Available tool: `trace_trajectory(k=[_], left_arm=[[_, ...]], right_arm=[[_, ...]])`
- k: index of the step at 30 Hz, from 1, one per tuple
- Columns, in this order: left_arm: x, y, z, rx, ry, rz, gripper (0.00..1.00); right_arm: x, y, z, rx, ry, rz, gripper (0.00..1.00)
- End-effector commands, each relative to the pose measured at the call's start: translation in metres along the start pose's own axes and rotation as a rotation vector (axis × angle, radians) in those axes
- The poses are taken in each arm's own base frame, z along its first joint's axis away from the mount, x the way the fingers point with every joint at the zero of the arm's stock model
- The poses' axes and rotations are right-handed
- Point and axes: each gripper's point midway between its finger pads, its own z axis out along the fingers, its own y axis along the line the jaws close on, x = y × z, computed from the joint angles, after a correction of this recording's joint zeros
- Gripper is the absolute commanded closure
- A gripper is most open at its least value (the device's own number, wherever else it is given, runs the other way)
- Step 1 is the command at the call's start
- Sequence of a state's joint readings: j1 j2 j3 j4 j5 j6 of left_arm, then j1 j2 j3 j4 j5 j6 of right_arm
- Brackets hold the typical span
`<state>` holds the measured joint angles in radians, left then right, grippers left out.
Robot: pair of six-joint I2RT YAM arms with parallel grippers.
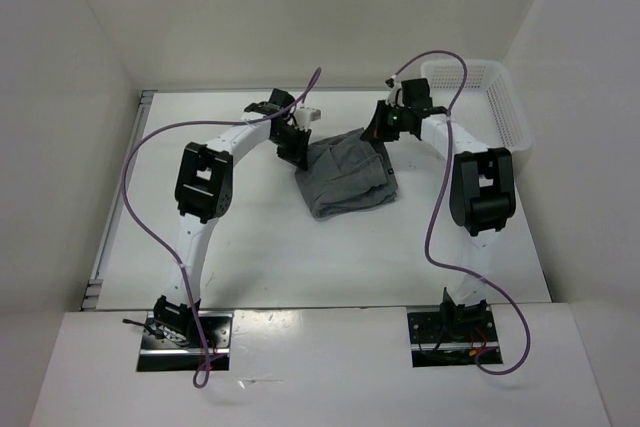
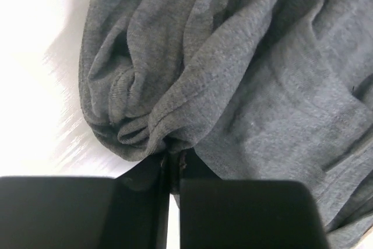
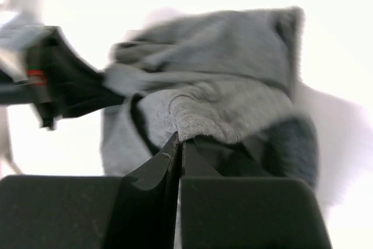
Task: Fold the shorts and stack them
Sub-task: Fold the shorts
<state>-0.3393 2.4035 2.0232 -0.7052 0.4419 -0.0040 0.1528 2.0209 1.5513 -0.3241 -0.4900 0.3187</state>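
Observation:
The grey shorts lie bunched in a rough pile at the middle of the table. My left gripper is at the pile's left edge, shut on a fold of the shorts; its jaws pinch the bunched hem at the gripper. My right gripper is at the pile's far right corner, shut on another fold of the shorts, the cloth hanging from the fingertips. The left arm's black gripper shows blurred at the left of the right wrist view.
A white plastic mesh basket stands at the back right against the wall. White walls close the table on the left, back and right. Purple cables loop above both arms.

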Motion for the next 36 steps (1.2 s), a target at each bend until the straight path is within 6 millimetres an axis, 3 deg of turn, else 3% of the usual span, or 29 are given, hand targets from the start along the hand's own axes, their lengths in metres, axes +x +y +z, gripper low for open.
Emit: trace_trajectory(k=[1,4,5,6,7,9,12,13,14,16,17,19,20,21,22,23,24,26,27,30,36], left_arm=[[-0.010,0.004,-0.003,-0.017,-0.030,0.016,0.98],[-0.017,0.002,-0.008,-0.019,-0.052,0.027,1.00],[-0.022,0.000,-0.011,-0.020,-0.068,0.035,1.00],[-0.025,0.001,-0.011,-0.021,-0.080,0.042,1.00],[-0.028,-0.001,-0.015,-0.022,-0.090,0.046,1.00],[-0.030,0.001,-0.015,-0.035,-0.097,0.050,1.00],[-0.033,0.010,-0.018,-0.061,-0.110,0.045,1.00],[-0.033,0.015,-0.020,-0.065,-0.113,0.038,1.00],[-0.035,0.015,-0.020,-0.066,-0.121,0.042,1.00],[-0.038,0.018,-0.026,-0.071,-0.133,0.038,1.00],[-0.038,0.018,-0.026,-0.071,-0.133,0.038,1.00],[-0.038,0.016,-0.025,-0.061,-0.133,0.039,1.00],[-0.038,0.016,-0.025,-0.061,-0.133,0.039,1.00],[-0.038,0.014,-0.025,-0.045,-0.134,0.040,1.00],[-0.038,0.012,-0.025,-0.036,-0.135,0.041,1.00],[-0.044,0.010,-0.031,-0.038,-0.151,0.049,1.00],[-0.044,0.010,-0.031,-0.038,-0.151,0.049,1.00],[-0.047,0.009,-0.033,-0.038,-0.159,0.053,0.99],[-0.045,0.009,-0.033,-0.038,-0.151,0.049,0.99],[-0.045,0.010,-0.033,-0.047,-0.151,0.049,0.98],[-0.043,0.010,-0.033,-0.046,-0.142,0.044,0.95]], right_arm=[[-0.037,0.048,-0.015,-0.194,-0.086,-0.136,1.00],[-0.031,0.044,-0.003,-0.225,-0.066,-0.134,1.00],[-0.033,0.030,0.005,-0.154,-0.080,-0.108,1.00],[-0.030,0.023,0.013,-0.113,-0.079,-0.103,0.95],[-0.032,0.016,0.024,-0.076,-0.084,-0.103,0.83],[-0.039,-0.004,0.035,0.039,-0.121,-0.109,0.78],[-0.067,-0.027,0.039,0.205,-0.221,-0.102,0.73],[-0.082,-0.024,0.034,0.217,-0.258,-0.119,0.59],[-0.086,-0.026,0.030,0.242,-0.263,-0.138,0.33],[-0.092,-0.016,0.020,0.220,-0.261,-0.223,0.30],[-0.098,-0.001,0.003,0.196,-0.269,-0.258,0.26],[-0.082,0.014,-0.010,0.131,-0.224,-0.291,0.24],[-0.084,0.027,-0.036,0.112,-0.236,-0.305,0.22],[-0.079,0.028,-0.047,0.104,-0.230,-0.300,0.21],[-0.056,0.023,-0.050,0.106,-0.183,-0.282,0.21],[-0.051,0.036,-0.072,0.090,-0.194,-0.289,0.21],[-0.027,0.022,-0.074,0.108,-0.152,-0.264,0.21],[0.001,0.023,-0.081,0.082,-0.104,-0.233,0.21],[0.026,0.019,-0.083,0.075,-0.062,-0.202,0.23],[0.061,0.008,-0.076,0.064,0.012,-0.146,0.25],[0.070,0.011,-0.064,0.023,0.041,-0.146,0.25]])
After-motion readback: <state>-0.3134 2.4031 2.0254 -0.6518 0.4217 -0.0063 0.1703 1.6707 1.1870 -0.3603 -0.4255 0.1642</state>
